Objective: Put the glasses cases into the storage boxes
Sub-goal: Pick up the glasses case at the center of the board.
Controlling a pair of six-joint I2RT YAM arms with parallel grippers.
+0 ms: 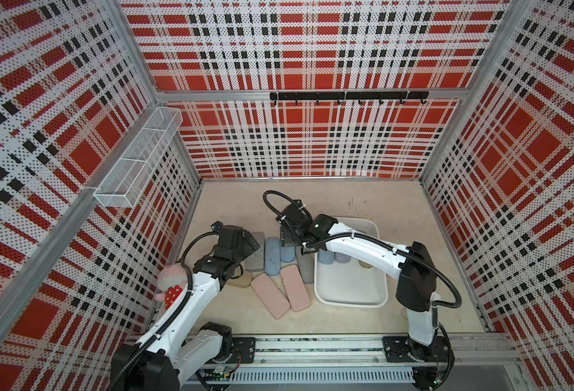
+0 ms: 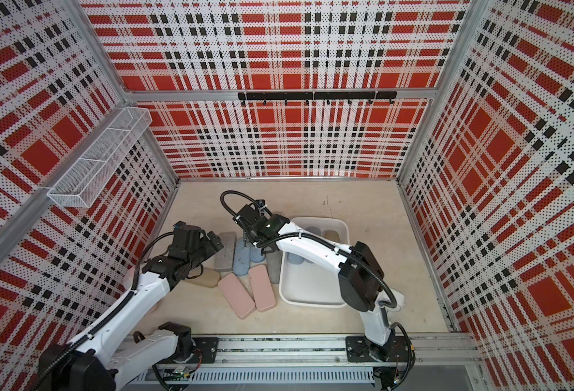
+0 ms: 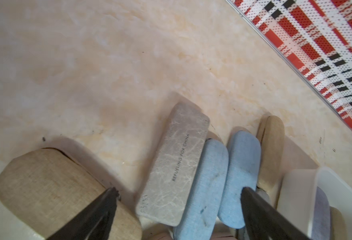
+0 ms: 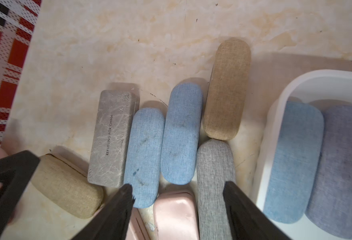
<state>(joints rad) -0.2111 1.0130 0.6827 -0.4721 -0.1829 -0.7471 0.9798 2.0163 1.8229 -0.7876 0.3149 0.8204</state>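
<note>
Several glasses cases lie packed together left of the white storage box (image 1: 349, 302): a flat grey one (image 1: 256, 254), two blue ones (image 1: 272, 259), a grey fabric one (image 1: 305, 270), two pink ones (image 1: 271, 295) and a tan one (image 1: 242, 281). Another tan case (image 4: 227, 87) lies by the box's far corner. Inside the storage box (image 4: 274, 116) rest a blue case (image 4: 293, 162) and a lavender one (image 4: 341, 170). My left gripper (image 3: 179, 193) hangs open above the flat grey case (image 3: 175, 164) and blue cases. My right gripper (image 4: 178, 187) is open over a pink case (image 4: 175, 216) and the grey fabric case (image 4: 214, 182), holding nothing.
A pink plush toy (image 1: 170, 284) sits against the left wall behind my left arm. A white wire-mesh basket (image 1: 136, 162) hangs on the left wall and a black hook rail (image 1: 346, 95) on the back wall. Both grippers hover close together over the same cluster.
</note>
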